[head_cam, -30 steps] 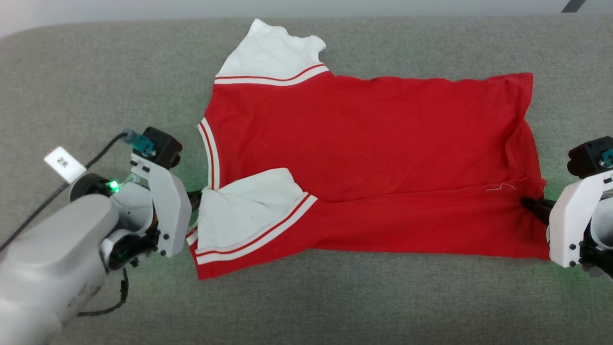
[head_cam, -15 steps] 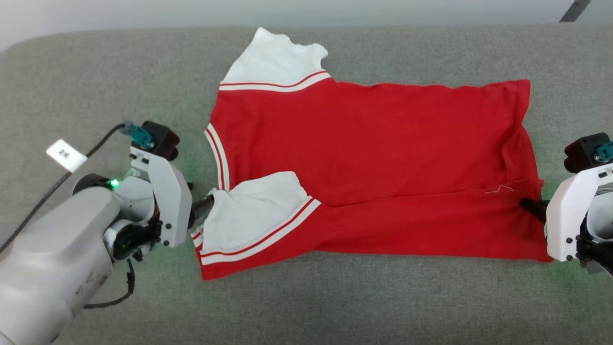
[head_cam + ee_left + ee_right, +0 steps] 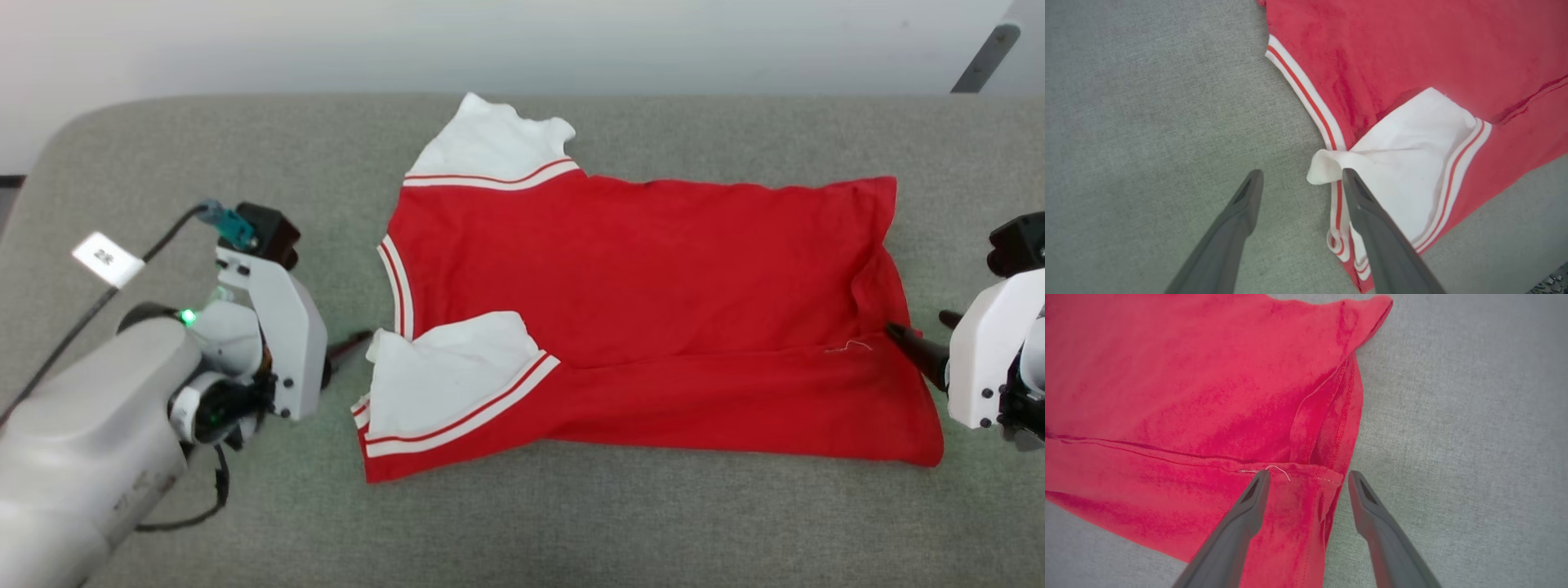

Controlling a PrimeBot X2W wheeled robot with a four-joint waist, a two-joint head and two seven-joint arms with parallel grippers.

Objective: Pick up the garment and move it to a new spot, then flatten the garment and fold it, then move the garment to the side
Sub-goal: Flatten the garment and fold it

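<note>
The garment [image 3: 637, 278], a red shirt, lies flat on the grey surface with its striped collar [image 3: 397, 282] to the left and its hem to the right. Its near edge is folded up over the middle, and one white sleeve [image 3: 445, 371] rests on top. The other sleeve [image 3: 494, 143] points to the far side. My left gripper [image 3: 351, 343] is open just left of the folded sleeve; in the left wrist view [image 3: 1302, 175] one finger [image 3: 1372, 220] overlaps the sleeve's curled corner [image 3: 1323, 167]. My right gripper [image 3: 922, 325] is open, and its fingers straddle the folded hem corner [image 3: 1310, 498].
The grey padded surface [image 3: 204, 163] has a rounded far-left corner, with a pale wall behind it. A cable carrying a white tag [image 3: 106, 257] trails from my left arm. A dark strut [image 3: 984, 57] leans at the top right. Bare surface lies in front of the garment.
Both grippers have gone from shut to open and let go of the garment's folded edge. The left one has drawn back a little from the sleeve. The head camera has tilted, shifting the picture.
</note>
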